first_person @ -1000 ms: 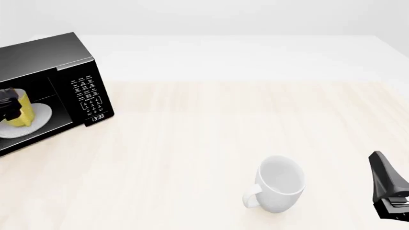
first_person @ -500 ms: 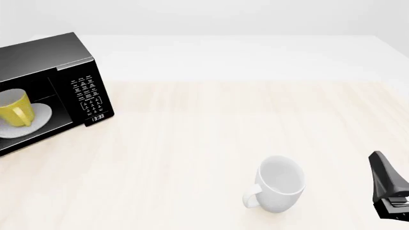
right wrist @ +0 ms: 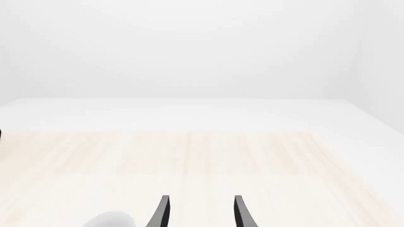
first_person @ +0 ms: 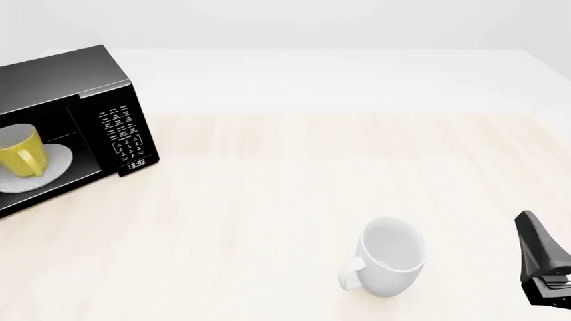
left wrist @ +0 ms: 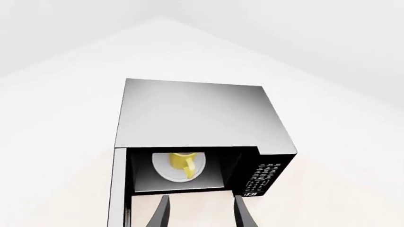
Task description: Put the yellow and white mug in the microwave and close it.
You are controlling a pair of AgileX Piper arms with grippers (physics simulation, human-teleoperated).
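Yellow and white mug sat upright on the white round plate inside the microwave, door open. Left gripper was spread w/ nothing btwn fingers, hovering outside the opening, above it. Right gripper also spread, empty, near the all-white mug. Closing step: prob best to get behind the door's free edge & push in a smooth arc, w/o shoving the whole box.

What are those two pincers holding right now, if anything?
Nothing. The left pincer is open and empty outside the microwave; the right pincer is open and empty too.
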